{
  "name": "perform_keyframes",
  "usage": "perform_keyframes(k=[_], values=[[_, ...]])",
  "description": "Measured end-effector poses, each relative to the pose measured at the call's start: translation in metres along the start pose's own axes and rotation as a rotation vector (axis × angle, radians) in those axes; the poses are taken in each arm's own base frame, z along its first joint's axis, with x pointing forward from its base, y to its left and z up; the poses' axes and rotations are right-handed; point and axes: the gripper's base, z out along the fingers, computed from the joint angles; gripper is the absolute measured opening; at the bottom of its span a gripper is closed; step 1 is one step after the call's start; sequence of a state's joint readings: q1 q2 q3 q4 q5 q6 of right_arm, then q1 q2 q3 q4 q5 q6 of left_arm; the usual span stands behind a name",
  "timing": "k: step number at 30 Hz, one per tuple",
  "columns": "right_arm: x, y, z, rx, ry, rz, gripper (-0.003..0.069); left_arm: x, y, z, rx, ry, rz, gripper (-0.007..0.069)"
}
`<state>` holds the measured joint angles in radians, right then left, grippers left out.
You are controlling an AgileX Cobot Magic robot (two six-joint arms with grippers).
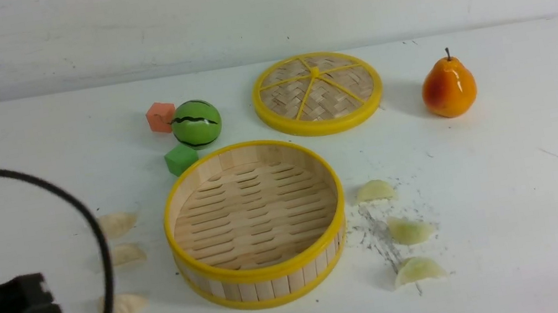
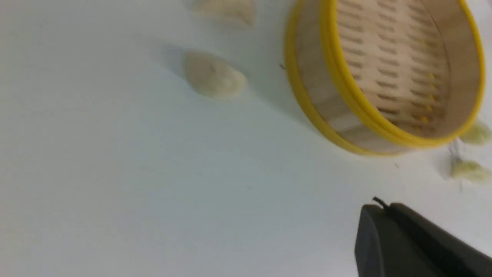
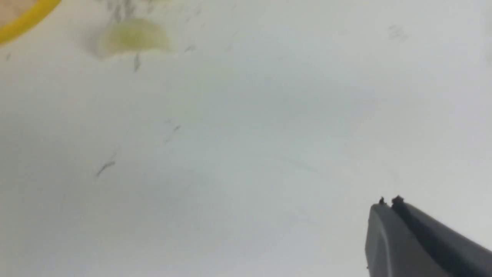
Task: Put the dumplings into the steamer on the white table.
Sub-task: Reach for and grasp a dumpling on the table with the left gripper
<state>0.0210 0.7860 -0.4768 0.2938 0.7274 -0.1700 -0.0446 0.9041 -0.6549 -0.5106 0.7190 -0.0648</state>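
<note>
Both the left gripper and the right gripper have their fingers pressed together on nothing; lowered like that, either would likely nudge a dumpling away. The cream dumplings lie toward the tabletop's left edge from the steamer, the green ones toward its right. The steamer's raised wall could catch a low carry. Open white table stretches toward the right edge (the far side, with ball and lid, is tighter).
</note>
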Motion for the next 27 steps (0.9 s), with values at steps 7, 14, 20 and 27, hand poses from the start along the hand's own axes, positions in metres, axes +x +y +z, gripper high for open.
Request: perform_keyframes(k=[7, 14, 20, 27], values=[[-0.011, 0.014, 0.023, -0.203, 0.025, -0.054, -0.0005, -0.033, -0.005, 0.042, 0.007, 0.097, 0.020, -0.0014], [-0.016, 0.025, 0.026, -0.340, -0.003, -0.103, -0.0004, -0.085, -0.004, 0.091, -0.113, 0.154, -0.011, -0.0013], [-0.017, 0.027, 0.025, -0.357, -0.014, -0.126, -0.0004, -0.094, 0.011, 0.117, -0.244, 0.192, -0.095, 0.0006], [-0.017, 0.027, 0.025, -0.363, -0.019, -0.120, -0.0004, -0.091, 0.023, 0.137, -0.296, 0.217, -0.158, 0.0174]])
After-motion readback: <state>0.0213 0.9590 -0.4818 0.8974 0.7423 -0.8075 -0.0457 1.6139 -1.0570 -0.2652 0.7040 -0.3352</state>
